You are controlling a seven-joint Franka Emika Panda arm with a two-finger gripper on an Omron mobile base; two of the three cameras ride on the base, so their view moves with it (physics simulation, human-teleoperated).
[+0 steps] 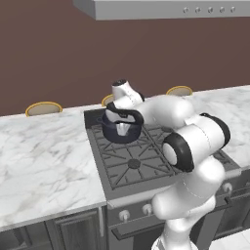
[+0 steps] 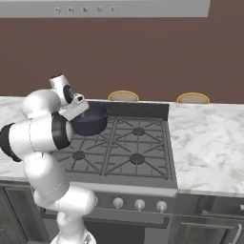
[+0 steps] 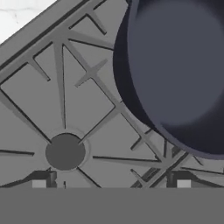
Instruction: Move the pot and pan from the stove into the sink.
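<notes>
While the pot (image 1: 121, 131) sits on the back-left burner of the stove (image 1: 134, 163), near the stove's rear edge and just in from its left edge where the marble counter (image 1: 44, 151) begins, the step in hand looks like lining up a grasp on it. To do this well, the gripper (image 1: 119, 117) should probably settle with one finger inside the wall and one outside, straddling the rim squarely before pinching, since the straight wall offers a firm hold and the small loop handles are harder to catch; a tilted approach could tip the pot on the grates. The gripper hovers just above the pot with its fingers spread wide and nothing between them. In the hand view the grate and a round burner cap lie to the left, and the pot (image 3: 179, 74) sits to the right and top, so the gripper appears offset from the pot's centre, over the near part of its rim and the grate beside it.
</notes>
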